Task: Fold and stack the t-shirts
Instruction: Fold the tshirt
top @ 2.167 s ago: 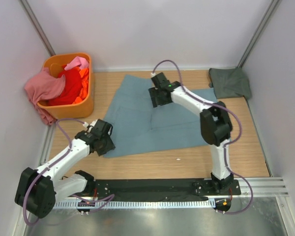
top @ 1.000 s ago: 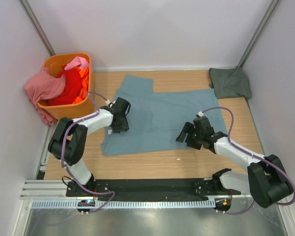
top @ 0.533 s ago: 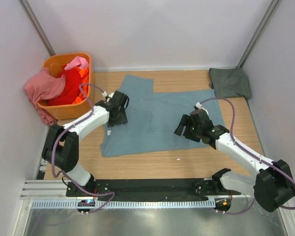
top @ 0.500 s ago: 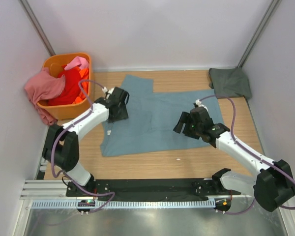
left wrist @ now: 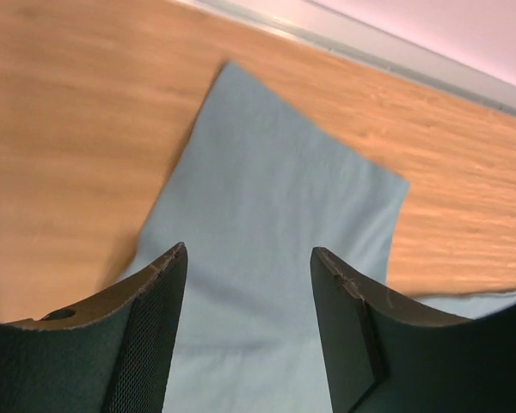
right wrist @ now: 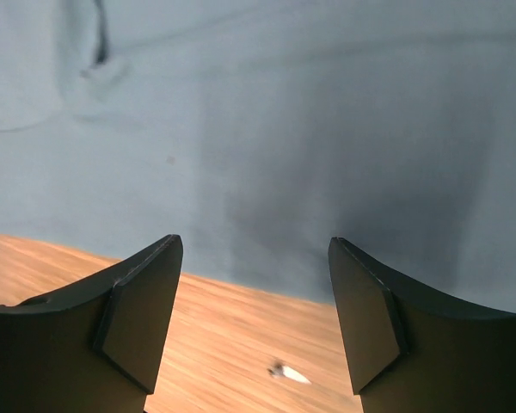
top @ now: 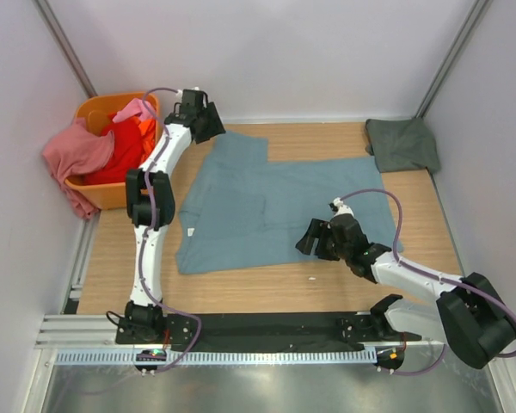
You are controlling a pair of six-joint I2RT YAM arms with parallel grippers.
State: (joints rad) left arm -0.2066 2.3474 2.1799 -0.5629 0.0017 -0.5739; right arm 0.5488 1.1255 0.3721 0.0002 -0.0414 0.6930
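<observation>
A large dusty blue-teal t-shirt (top: 275, 202) lies spread flat on the wooden table. My left gripper (top: 211, 127) is open and empty, held above the shirt's far left corner; the left wrist view shows that corner (left wrist: 267, 198) between the open gripper (left wrist: 248, 251). My right gripper (top: 307, 243) is open and empty, low over the shirt's front edge; the right wrist view (right wrist: 254, 243) shows the blue cloth (right wrist: 284, 120) meeting bare wood. A dark grey-green shirt (top: 402, 144) lies folded at the back right. Pink (top: 77, 153), red (top: 120, 153) and orange (top: 147, 138) shirts fill the basket.
The orange plastic basket (top: 129, 191) stands at the back left, close to my left gripper, with the pink shirt hanging over its rim. A small white scrap (top: 312, 279) lies on the wood in front of the shirt, also in the right wrist view (right wrist: 289, 372). White walls close in three sides.
My left arm has swung from the shirt's left edge up to its far left corner by the basket. My right gripper has moved nearer, to the shirt's front edge. The shirt lies flatter.
</observation>
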